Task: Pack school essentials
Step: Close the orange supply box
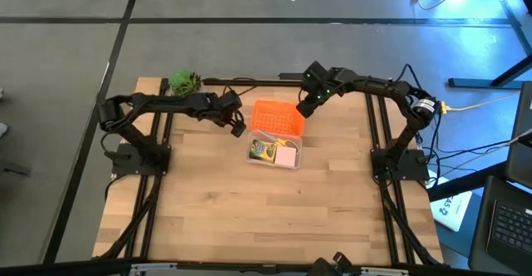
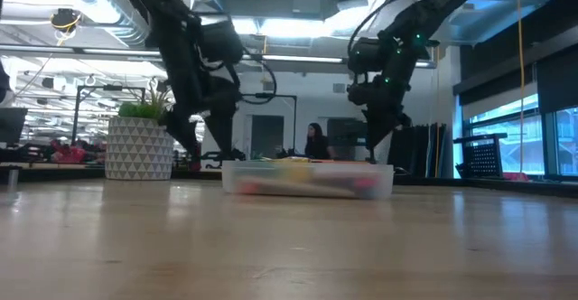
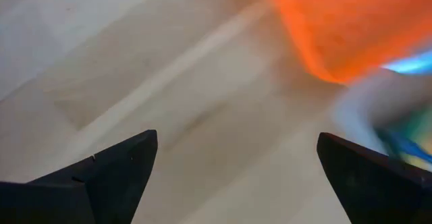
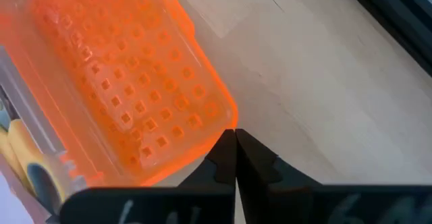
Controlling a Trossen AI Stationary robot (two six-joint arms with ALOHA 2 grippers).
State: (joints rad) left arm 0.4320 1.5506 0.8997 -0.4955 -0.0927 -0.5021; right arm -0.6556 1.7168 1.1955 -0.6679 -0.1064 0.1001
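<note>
1. Left hand (image 1: 238, 129): fingers spread, empty, just beside the clear case (image 1: 274, 152).
2. Right hand (image 4: 234, 143): pinched closed at the orange lid's (image 1: 278, 117) corner.
3. Crayon box (image 1: 263, 150) and pink note pad (image 1: 286, 157) lie inside the case, mid-tabletop (image 1: 249, 218).

Both arms reach in toward the orange lid (image 1: 278, 117) at the table's far middle. The left gripper (image 1: 235, 125) hovers just beside the lid's left edge, fingers (image 3: 108, 177) spread wide. The right gripper (image 1: 302, 108) sits at the lid's right corner, its fingers (image 4: 223, 160) pressed together, tips touching the rim.
</note>
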